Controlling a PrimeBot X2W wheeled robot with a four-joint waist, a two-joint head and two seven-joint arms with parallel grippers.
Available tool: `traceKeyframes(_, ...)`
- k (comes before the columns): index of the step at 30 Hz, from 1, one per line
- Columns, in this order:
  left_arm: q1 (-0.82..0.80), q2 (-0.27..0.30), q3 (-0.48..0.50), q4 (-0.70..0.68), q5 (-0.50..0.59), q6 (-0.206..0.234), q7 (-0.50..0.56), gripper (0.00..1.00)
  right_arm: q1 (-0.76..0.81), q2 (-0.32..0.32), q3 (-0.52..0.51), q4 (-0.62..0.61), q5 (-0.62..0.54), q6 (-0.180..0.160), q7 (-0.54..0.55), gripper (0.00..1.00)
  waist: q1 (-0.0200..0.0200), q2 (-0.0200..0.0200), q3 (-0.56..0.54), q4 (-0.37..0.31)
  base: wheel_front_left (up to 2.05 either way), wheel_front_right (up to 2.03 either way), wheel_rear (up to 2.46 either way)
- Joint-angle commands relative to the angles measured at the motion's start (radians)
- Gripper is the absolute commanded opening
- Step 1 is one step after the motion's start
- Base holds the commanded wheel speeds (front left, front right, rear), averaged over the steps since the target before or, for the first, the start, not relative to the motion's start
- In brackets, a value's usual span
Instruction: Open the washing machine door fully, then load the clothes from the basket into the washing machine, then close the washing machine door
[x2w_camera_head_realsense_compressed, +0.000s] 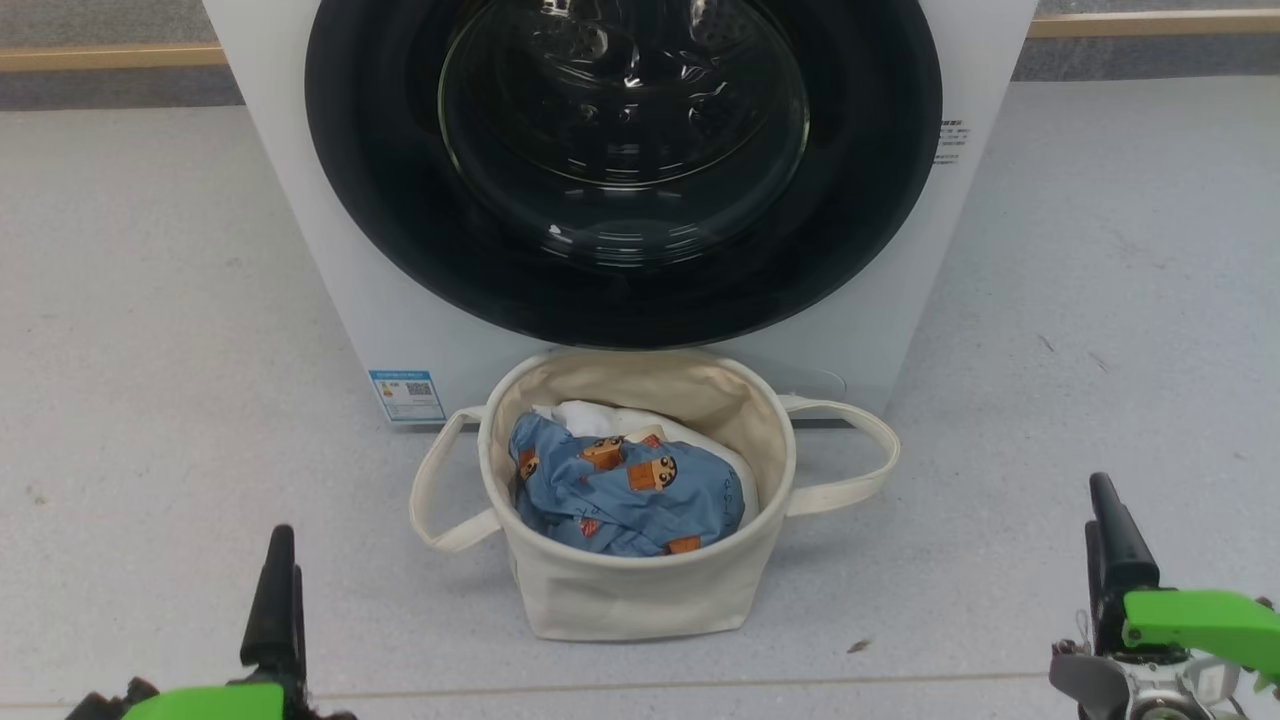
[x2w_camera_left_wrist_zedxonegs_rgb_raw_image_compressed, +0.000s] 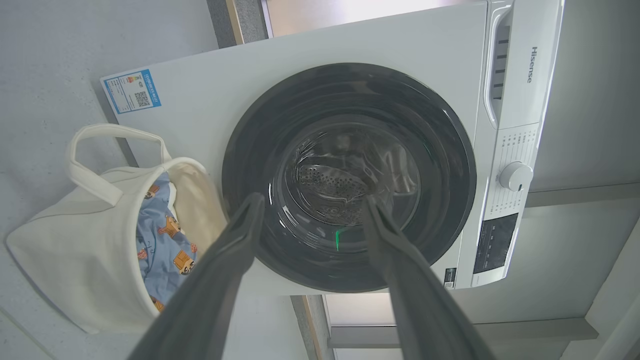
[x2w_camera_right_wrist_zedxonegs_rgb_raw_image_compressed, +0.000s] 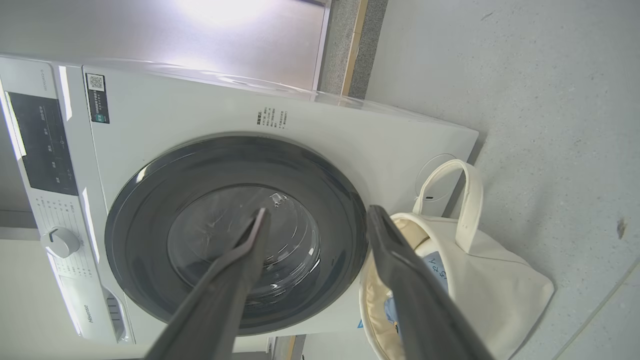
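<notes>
The washing machine stands white at the top of the head view, and its door, a glossy black ring around a glass bowl, is shut flush against the front. Right before it on the floor sits the cream basket, holding blue clothes with orange-brown figures. My left gripper is low at the left and my right gripper low at the right, both well short of the basket. In the wrist views the left gripper and right gripper stand open and empty, pointing at the door.
A plain white bundle lies behind the blue fabric in the basket. Its two loop handles stick out sideways. The washer carries a blue sticker low on its front, and a dial and control panel along its top. Grey floor surrounds everything.
</notes>
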Motion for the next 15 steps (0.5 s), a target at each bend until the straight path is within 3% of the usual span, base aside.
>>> traceKeyframes(1,-0.058,0.009,0.014,-0.049,0.024,0.003,-0.009,1.00,-0.069,-0.006,0.014,-0.049,-0.030,0.000,-0.013,1.00,0.0000,-0.0001,0.000,0.001,0.00,0.00,0.00)
traceKeyframes(15,-0.079,0.010,0.000,-0.175,0.226,0.046,-0.047,1.00,-0.124,-0.007,0.066,-0.137,-0.274,0.000,-0.051,1.00,0.0000,-0.0001,0.001,0.008,0.00,0.00,0.00)
